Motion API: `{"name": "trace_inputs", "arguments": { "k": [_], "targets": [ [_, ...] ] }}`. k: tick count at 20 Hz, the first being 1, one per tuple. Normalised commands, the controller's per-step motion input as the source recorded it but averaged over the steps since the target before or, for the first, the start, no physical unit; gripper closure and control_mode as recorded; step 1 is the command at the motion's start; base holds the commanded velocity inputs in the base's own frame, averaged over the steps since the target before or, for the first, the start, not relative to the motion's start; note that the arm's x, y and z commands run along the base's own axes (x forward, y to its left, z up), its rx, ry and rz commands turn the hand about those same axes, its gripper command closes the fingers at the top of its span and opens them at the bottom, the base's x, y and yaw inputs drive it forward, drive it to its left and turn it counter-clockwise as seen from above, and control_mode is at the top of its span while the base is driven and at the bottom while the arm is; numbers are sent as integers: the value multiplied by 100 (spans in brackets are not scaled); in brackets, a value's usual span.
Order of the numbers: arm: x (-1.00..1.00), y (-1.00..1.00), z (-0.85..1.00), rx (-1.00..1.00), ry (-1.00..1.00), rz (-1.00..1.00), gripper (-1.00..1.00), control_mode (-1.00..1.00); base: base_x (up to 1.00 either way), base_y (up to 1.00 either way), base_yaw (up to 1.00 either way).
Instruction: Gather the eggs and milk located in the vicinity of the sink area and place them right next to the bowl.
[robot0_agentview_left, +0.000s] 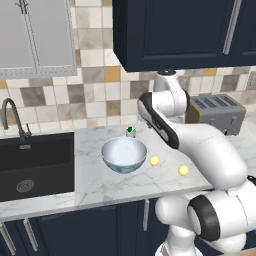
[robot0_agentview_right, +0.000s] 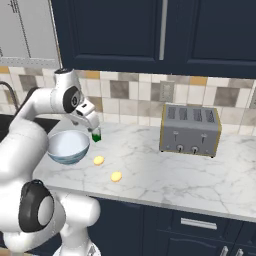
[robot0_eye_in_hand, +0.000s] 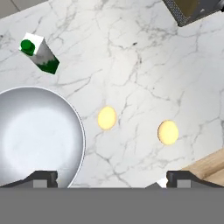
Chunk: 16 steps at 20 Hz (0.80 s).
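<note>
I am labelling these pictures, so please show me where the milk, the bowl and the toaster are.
milk (robot0_eye_in_hand: 40, 54): hand view, on the white side of the carton, below its green cap.
bowl (robot0_agentview_left: 124, 154): left base view, on the pale inside wall.
toaster (robot0_agentview_right: 190, 135): right base view, on its grey front face.

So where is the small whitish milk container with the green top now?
The milk container stands on the marble counter just behind the pale bowl, right of the black sink.

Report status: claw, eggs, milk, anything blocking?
Claw open, empty, above counter. Both eggs and milk beside bowl. Nothing in the way.
</note>
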Motion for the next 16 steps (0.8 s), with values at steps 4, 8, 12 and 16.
{"name": "trace_inputs", "arguments": {
  "k": [4, 8, 12, 16],
  "targets": [
    [54, 2, -15, 0, 0, 0, -100, -100, 0, 0, 0],
    [54, 0, -18, 0, 0, 0, -100, -100, 0, 0, 0],
    [58, 3, -25, 0, 0, 0, -100, -100, 0, 0, 0],
    [50, 17, -24, 0, 0, 0, -100, -100, 0, 0, 0]
  ]
}}
